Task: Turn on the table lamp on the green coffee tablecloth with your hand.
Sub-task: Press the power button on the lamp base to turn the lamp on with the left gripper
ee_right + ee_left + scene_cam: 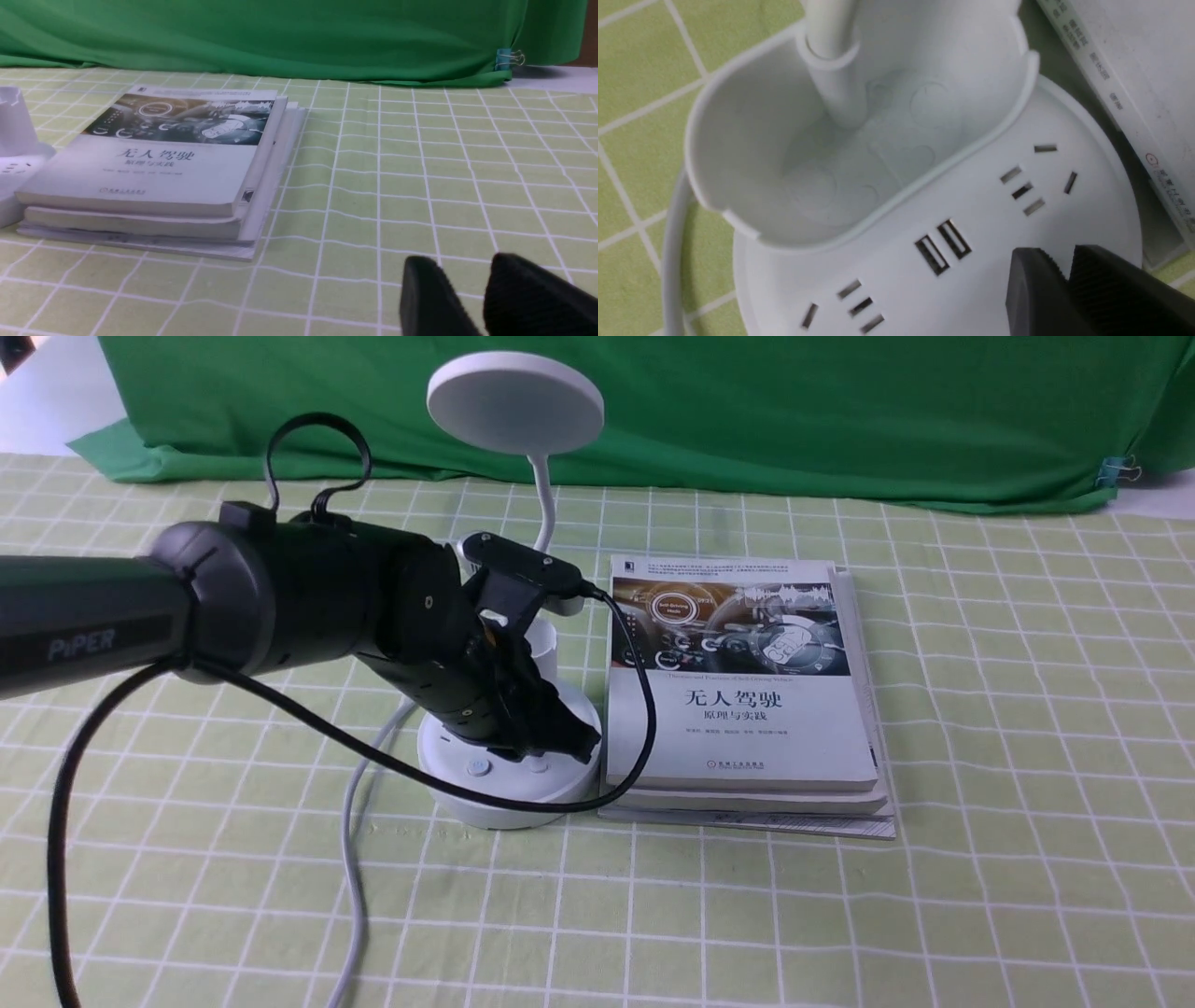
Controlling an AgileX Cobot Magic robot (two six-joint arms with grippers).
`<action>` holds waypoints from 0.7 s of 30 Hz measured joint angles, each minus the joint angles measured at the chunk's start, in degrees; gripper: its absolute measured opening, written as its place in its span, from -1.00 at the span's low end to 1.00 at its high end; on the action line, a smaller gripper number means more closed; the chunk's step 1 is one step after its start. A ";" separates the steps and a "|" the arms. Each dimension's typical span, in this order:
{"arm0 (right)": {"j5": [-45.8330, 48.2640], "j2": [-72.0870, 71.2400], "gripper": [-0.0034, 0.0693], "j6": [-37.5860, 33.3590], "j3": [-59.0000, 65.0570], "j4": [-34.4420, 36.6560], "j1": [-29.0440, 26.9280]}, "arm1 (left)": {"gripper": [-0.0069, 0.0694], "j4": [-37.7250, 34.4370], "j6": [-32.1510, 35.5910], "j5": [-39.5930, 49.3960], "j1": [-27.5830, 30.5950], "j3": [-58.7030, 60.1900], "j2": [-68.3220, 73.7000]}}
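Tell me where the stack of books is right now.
In the front view the stack of books lies right of centre on the green coffee tablecloth, close beside the table lamp on the base's right side.

Even, bright light is falling everywhere, leaving only faint shadows. The left wrist view is blurring slightly on the table lamp (896, 186); near fingers (434, 303) are sitting out of focus at five o'clock.
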 joint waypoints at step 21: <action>0.00 0.00 -0.23 0.00 0.00 0.00 0.00 | -0.56 -0.74 0.05 0.25 0.00 0.00 1.16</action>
